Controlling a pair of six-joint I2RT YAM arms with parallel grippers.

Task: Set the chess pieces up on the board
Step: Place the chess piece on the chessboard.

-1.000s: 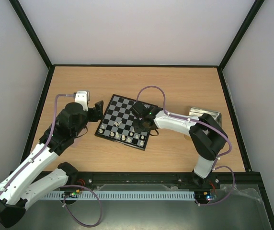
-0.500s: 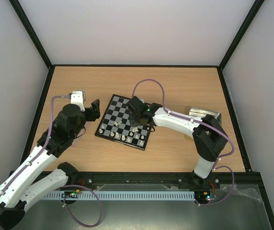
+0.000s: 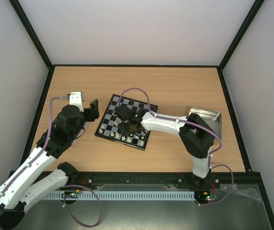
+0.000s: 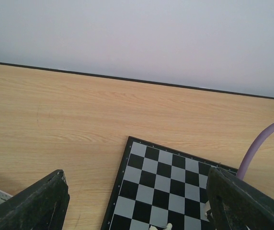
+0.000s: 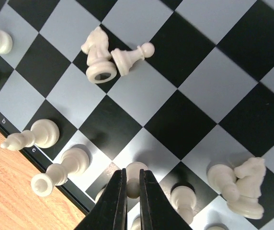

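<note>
Two robot arms, the white-shelled, black-jointed left arm [image 3: 28, 167] and right arm [image 3: 168, 123], each trail a looping lilac cable [image 3: 136, 89]; the right gripper [image 5: 133, 172] has slim black fingers [image 5: 115, 201].

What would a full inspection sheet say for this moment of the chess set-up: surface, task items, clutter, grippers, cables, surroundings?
Surface: light wooden table.
Job's things: board lies skewed mid-table; cream chess pieces crowd its near rows, several lying on their sides.
Clutter: silver tray at the table's right, partly behind the right arm.
Grippers: left gripper open and empty, beside the board's left edge; right gripper shut over the near rows, a cream piece at its tips, hold unclear.
Cables: purple cable arches over the right arm; a second cable runs along the left arm.
Surroundings: pale walls, black frame posts.
</note>
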